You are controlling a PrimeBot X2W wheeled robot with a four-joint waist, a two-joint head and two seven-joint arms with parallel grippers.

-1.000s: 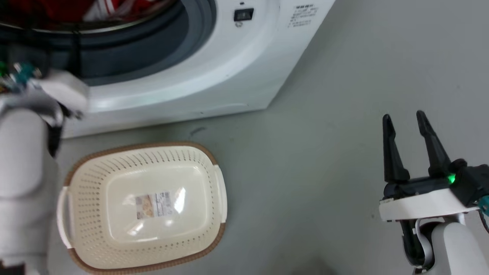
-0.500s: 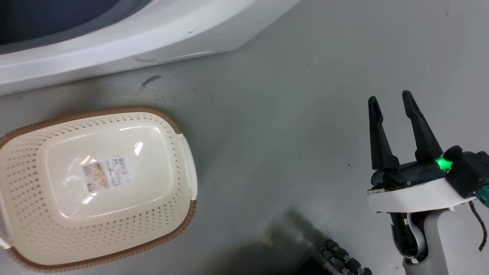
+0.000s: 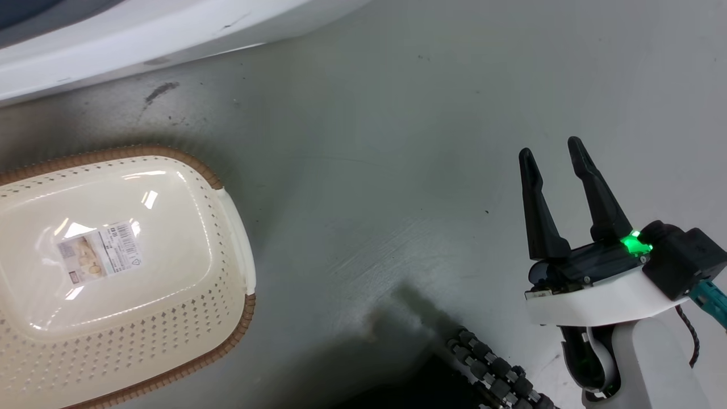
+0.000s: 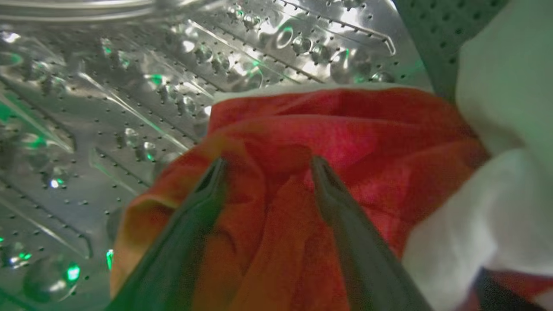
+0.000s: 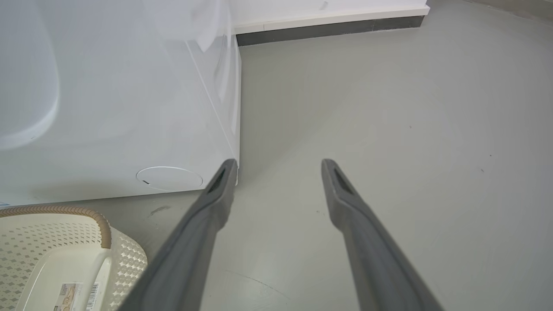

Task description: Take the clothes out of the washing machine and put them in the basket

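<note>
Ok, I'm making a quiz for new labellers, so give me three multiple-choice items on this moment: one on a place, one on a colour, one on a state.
1. The left gripper is: A) under a table, B) inside the drum of the washing machine, C) resting on a shelf.
2. The garment between its jaws is: A) red, B) blue, C) black.
3. The basket is: A) full of laundry, B) upside down, C) empty but for a label.
Answers: 1 B, perforated steel surrounds the gripper; 2 A, red folds lie between the open jaws; 3 C, its bare bottom shows just the label.
</note>
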